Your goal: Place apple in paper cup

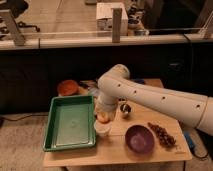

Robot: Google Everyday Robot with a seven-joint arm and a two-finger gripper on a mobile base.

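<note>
Camera view, from left to right: a green tray (70,125) lies on the left of the wooden table (120,153), with an orange-brown bowl (67,88) just beyond its far edge. Beside the tray's right rim stands the paper cup (102,131), near the table's front. The apple (102,119) sits directly over the cup's mouth, touching it. The gripper (103,113) hangs straight over the apple, pointing down, at the end of the white arm (150,97) that reaches in from the right. I cannot tell whether the gripper is clasping the apple or has let it go.

What matters is the vertical line: gripper, apple and cup stand stacked one over the other, with no sideways offset to be seen. Whether the gripper still has the apple to lower or release stays open. Since the fruit looks about as wide as the cup's mouth, it may perch on the rim rather than drop in.

Further right are a purple bowl (139,139) and dark grapes (163,135), well apart from the cup.
</note>
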